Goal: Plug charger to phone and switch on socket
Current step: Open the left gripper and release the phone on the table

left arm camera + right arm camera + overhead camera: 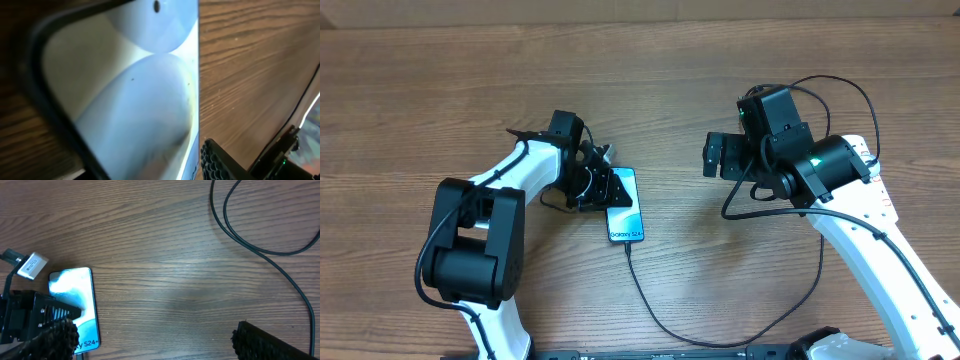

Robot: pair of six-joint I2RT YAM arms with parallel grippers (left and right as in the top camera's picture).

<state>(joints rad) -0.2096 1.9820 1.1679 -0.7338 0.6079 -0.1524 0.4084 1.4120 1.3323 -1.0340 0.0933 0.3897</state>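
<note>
The phone (627,208) lies flat on the wood table, cyan screen up, with the "Galaxy S24+" text at its near end. The charger (631,266), a thin black cable, meets the phone's near end and loops along the front of the table towards the right. My left gripper (592,187) sits low over the phone's far left part. In the left wrist view the phone (135,100) takes up much of the frame and one finger (220,160) lies against its edge; the other finger is hidden. My right gripper (718,155) is open and empty above bare wood (155,340). The socket is out of view.
The right wrist view shows the phone (75,300) with my left gripper (35,317) over its left side. Black cables (250,242) curve across the wood at the upper right. The table's far edge (640,18) meets a beige wall.
</note>
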